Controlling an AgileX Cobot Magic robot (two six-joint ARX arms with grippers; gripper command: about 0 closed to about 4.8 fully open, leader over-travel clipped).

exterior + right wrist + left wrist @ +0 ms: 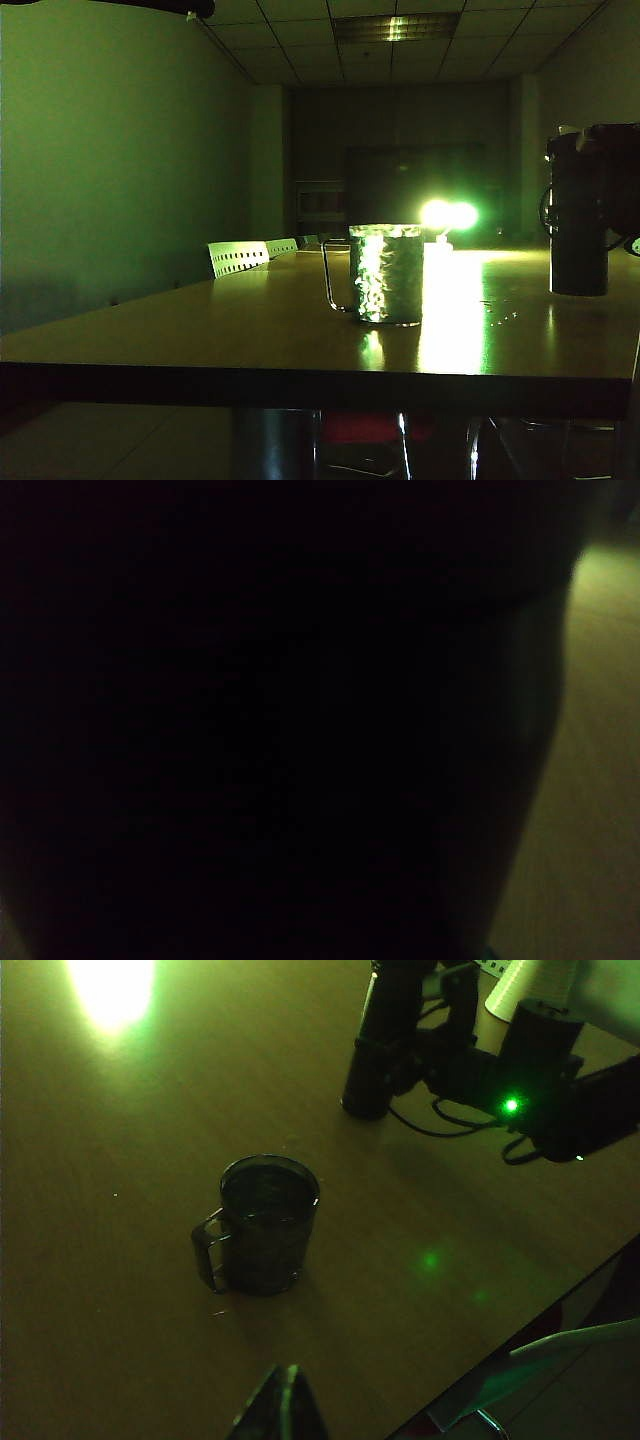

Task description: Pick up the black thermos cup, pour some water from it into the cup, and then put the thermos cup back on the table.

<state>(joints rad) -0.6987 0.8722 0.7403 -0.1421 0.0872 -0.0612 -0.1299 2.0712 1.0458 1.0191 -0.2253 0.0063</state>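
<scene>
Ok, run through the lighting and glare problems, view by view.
Exterior view: dim green cast, a lamp flare glaring on the table behind the cup. Left wrist view: murky, glare patch top corner. Right wrist view: nearly black, filled by the black thermos cup.

The room is dim and tinted green. A long glossy reddish-brown bench (200, 330) with a dark front edge serves as landmark. Left of it runs a plain bare wall (120, 170). Above it spreads a suspended ceiling of square tiles (300, 45) with one faintly lit recessed light panel (395, 27). Beyond its far end stands a dark back wall (420, 130), and a glaring round light (447, 214) there throws a bright streak down the bench top. Along its left side stand pale perforated chair backs (238, 257). Beneath it show chrome chair legs (402, 450) and a red seat (365, 428).
</scene>
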